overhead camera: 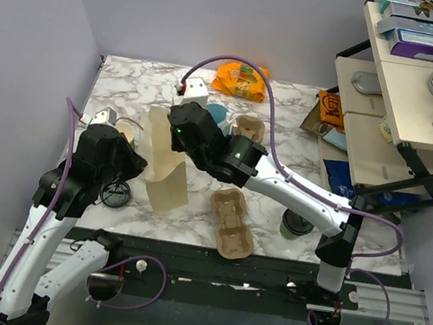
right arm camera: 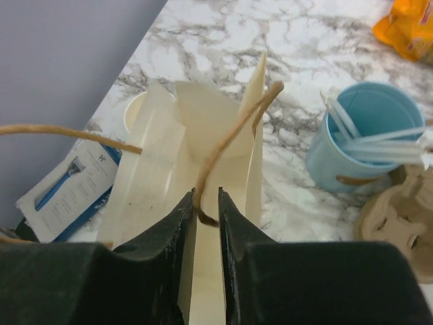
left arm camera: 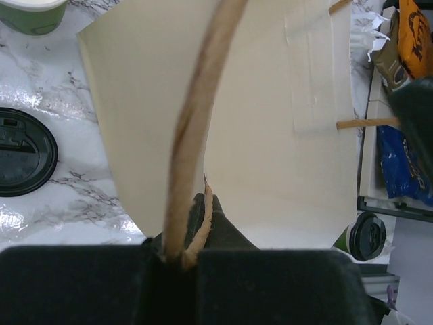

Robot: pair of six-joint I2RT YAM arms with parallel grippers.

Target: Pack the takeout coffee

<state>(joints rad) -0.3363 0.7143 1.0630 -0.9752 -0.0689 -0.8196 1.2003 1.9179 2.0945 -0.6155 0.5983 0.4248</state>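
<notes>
The takeout coffee (overhead camera: 297, 223), a green cup with a black lid, stands at the table's front right, and it also shows as the takeout coffee (left arm camera: 365, 235) in the left wrist view. The tan paper bag (overhead camera: 168, 167) stands upright at centre left. My left gripper (overhead camera: 140, 165) is at the bag's left side, shut on one twine handle (left arm camera: 196, 122). My right gripper (overhead camera: 171, 126) hangs over the bag's open mouth. Its jaws are a narrow gap apart, astride the bag's wall and the other handle (right arm camera: 230, 142), and this right gripper (right arm camera: 208, 203) is not clamped on it.
A loose black lid (overhead camera: 117, 194) and a lidless green cup (overhead camera: 126, 132) lie left of the bag. A light-blue cup (right arm camera: 362, 135) with straws stands behind it. Cardboard cup carriers (overhead camera: 232, 223) lie right of the bag. A shelf unit (overhead camera: 400, 93) rises at the right.
</notes>
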